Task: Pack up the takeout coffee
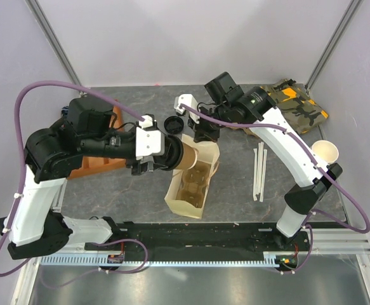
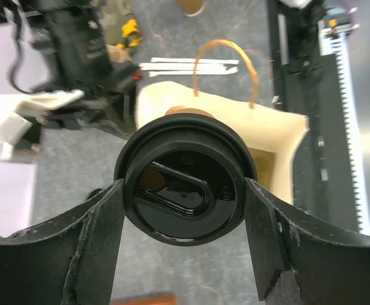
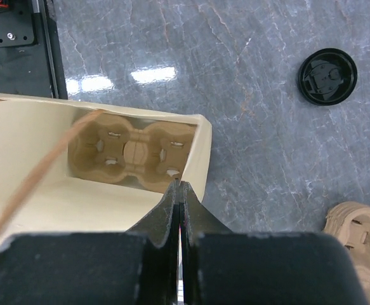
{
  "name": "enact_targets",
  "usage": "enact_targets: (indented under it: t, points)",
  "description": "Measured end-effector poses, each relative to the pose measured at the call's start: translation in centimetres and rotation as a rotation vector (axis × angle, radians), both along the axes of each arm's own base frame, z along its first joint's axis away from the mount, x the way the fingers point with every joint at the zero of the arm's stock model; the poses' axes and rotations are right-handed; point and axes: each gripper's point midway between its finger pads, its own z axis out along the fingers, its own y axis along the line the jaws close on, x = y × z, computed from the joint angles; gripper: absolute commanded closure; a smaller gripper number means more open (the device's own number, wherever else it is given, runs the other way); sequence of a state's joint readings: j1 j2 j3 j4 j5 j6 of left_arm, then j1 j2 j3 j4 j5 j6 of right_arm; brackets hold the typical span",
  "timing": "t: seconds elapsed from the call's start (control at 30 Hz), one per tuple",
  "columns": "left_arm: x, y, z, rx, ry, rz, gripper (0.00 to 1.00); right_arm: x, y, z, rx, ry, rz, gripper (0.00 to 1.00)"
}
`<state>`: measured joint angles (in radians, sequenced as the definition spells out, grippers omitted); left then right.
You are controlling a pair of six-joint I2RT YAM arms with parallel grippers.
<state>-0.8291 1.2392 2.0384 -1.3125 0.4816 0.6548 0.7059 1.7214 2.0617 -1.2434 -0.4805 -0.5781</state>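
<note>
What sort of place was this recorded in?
Probably a lab robot cell staged for takeout packing: plain enclosure walls, arms bolted to a rail, and props: paper bag, lidded coffee cup, straws.

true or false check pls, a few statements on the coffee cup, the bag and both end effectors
1. The left end effector grips the lidded coffee cup. True.
2. The coffee cup stands in the cup carrier inside the paper bag. False: it is held on its side over the bag's mouth, and the carrier's slots are empty.
3. The right end effector is open and clear of the bag. False: it is closed on the bag's rim.
4. A loose black lid lies on the table outside the bag. True.
</note>
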Motion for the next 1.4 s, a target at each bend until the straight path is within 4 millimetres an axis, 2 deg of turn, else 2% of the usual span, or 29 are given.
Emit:
enact_targets:
  t: [0.1,0.3,0.4,0.47,0.53,0.63,0.9,1.03,1.2,1.4]
  points:
    - [0.5,0.0,1.0,-0.004,-0.059,0.01,0.76,-0.2,0.0,-0.2,-0.015,0.004,-0.013,1.0]
    - [1.6,0.1,5.9,-0.085,-0.194,0.043,0.75,0.3,-0.5,-0.4,-0.039,0.003,-0.064,1.0]
    - [1.5,0.2,7.3,-0.115,-0.233,0.037,0.75,0.5,-0.6,-0.5,-0.046,0.006,-0.083,1.0]
    - [1.1,0.0,7.4,-0.115,-0.242,0.015,0.75,0.6,-0.6,-0.7,-0.05,0.012,-0.094,1.0]
    - [0.7,-0.4,6.4,-0.091,-0.23,-0.013,0.76,0.6,-0.6,-0.9,-0.054,0.025,-0.104,1.0]
    - [0.2,-0.8,3.2,-0.01,-0.176,-0.047,0.76,0.6,-0.5,-1.2,-0.055,0.047,-0.121,1.0]
    - [1.7,-2.7,-4.5,0.194,-0.108,-0.044,0.77,0.3,0.0,-1.1,-0.03,0.103,-0.163,1.0]
    - [1.5,-3.3,-8.3,0.288,-0.135,-0.057,0.77,0.0,0.2,-1.0,-0.018,0.13,-0.173,1.0]
    - [1.3,-4.3,-10.4,0.348,-0.198,-0.073,0.77,-0.5,0.1,-1.1,-0.007,0.157,-0.199,1.0]
    - [1.0,-5.4,-9.7,0.347,-0.256,-0.092,0.77,-0.3,0.1,-0.7,0.025,0.164,-0.262,1.0]
